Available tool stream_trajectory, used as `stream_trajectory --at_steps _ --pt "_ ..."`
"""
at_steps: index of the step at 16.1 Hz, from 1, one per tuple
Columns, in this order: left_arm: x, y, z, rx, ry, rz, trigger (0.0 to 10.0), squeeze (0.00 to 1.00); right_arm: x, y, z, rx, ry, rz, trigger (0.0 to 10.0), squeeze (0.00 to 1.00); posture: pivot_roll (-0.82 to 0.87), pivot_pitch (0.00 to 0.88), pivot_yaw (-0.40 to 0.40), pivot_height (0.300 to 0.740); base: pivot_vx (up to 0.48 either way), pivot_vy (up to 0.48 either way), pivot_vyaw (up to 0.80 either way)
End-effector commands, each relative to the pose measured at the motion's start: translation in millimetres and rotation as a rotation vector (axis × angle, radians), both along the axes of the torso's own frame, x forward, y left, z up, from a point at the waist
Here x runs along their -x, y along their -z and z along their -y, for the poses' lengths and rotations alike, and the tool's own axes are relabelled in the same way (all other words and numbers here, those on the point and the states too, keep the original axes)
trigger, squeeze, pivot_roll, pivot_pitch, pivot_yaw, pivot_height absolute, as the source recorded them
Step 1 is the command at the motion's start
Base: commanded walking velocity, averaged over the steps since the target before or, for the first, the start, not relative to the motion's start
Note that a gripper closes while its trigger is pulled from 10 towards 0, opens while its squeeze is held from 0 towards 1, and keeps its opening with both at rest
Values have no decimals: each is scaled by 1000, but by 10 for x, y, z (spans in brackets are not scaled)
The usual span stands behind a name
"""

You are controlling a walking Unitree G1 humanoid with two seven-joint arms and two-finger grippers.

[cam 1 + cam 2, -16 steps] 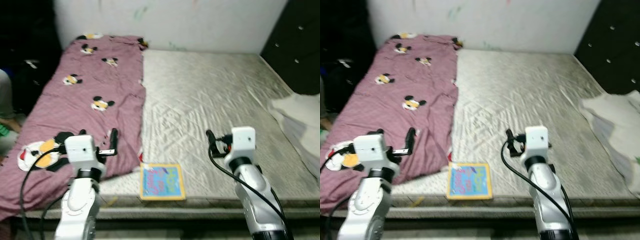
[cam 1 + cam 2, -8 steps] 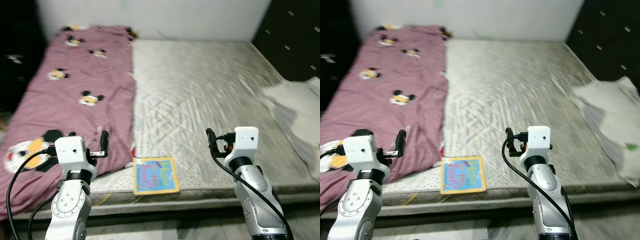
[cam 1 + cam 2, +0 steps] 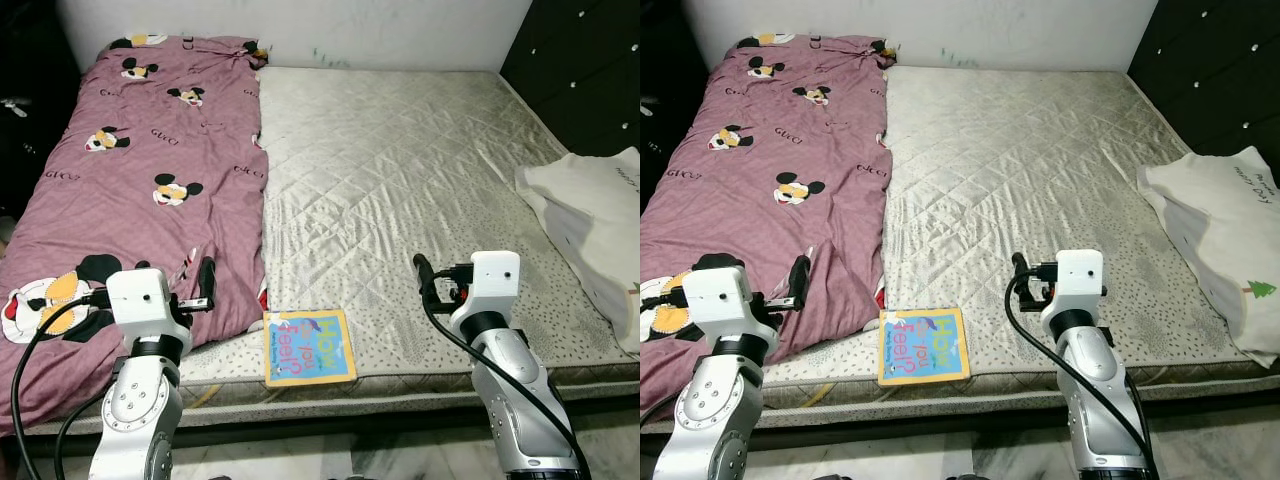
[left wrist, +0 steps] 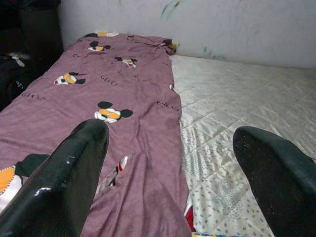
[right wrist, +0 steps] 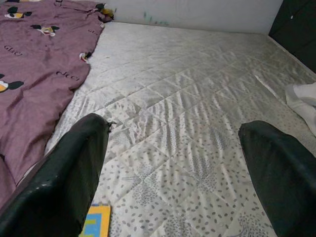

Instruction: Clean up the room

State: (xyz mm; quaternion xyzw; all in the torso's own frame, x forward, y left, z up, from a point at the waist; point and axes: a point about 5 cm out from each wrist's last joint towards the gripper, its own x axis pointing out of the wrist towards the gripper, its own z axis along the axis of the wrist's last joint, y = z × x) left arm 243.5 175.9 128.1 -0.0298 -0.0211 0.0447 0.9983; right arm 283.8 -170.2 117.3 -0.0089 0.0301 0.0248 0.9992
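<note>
A colourful children's book (image 3: 309,347) lies flat at the near edge of the bare grey mattress (image 3: 400,170); its corner also shows in the right wrist view (image 5: 97,221). A purple cartoon-mouse blanket (image 3: 130,170) covers the left part of the bed. A white pillow (image 3: 597,232) rests at the right edge. My left gripper (image 3: 206,276) hovers open over the blanket's near edge, left of the book, its fingers (image 4: 74,173) wide apart. To the right of the book, my right gripper (image 3: 420,268) is held open above the mattress, with nothing between its fingers (image 5: 74,173).
A white wall (image 3: 300,25) runs behind the bed. A black studded headboard stands at the far right. Dark clutter (image 3: 20,90) sits left of the bed. The bed's front edge (image 3: 330,400) is just ahead of me.
The whole picture has shifted and sharpened as the camera moved. The book, blanket and pillow lie as before. Both grippers keep the same raised, open pose.
</note>
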Motion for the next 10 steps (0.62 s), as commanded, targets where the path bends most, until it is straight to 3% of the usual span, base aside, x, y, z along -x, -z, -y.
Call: stream_trajectory --at_steps 1,10 --pt "-5 -23 -2 1 -6 2 10000 0 2 -34 0 -1 -9 8 10000 0 -34 136 -55 740 0 0 0" --pt "-17 -24 11 4 -4 3 10000 0 -7 -15 -17 -5 -35 -2 10000 0 -31 134 -59 648 0 0 0"
